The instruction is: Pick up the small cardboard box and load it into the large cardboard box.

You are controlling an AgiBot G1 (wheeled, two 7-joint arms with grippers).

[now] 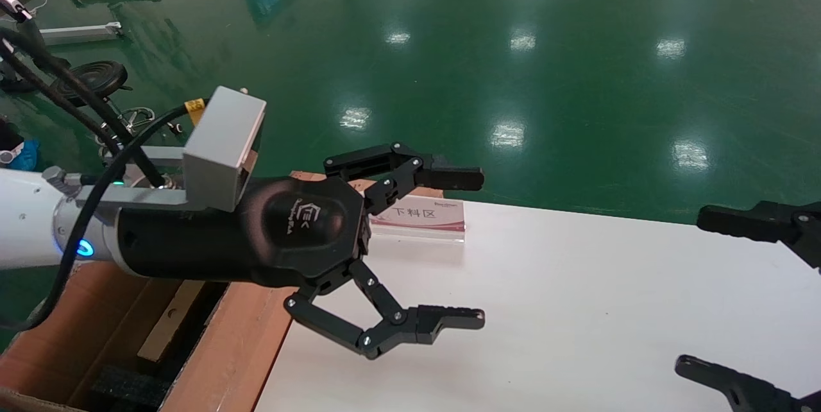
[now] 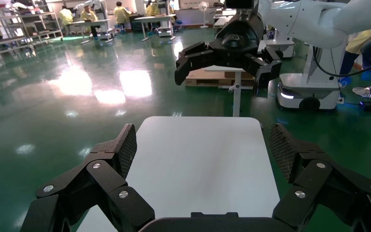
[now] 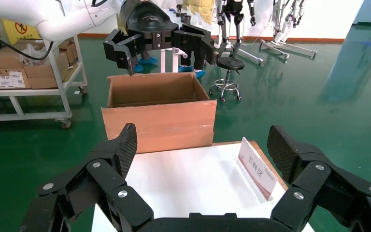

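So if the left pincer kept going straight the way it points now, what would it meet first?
Probably the right pincer, which is open and faces it across the bare white table. The open left pincer has nothing closer ahead, though depth is unclear.

we are in a robotics workshop or factory test floor. the glossy green epoxy floor (image 1: 513, 46) runs far in every direction, mirroring rows of ceiling lights. workers in yellow coats (image 2: 121, 13) sit at distant benches. a metal trolley (image 3: 34, 92) carries stacked cartons, and a black stool (image 3: 227, 72) stands on the floor. a white wheeled robot base (image 2: 309, 87) stands beyond the white worktop (image 2: 198, 164). near the worktop's far left corner stands a sign (image 1: 420, 214) printed with chinese characters.
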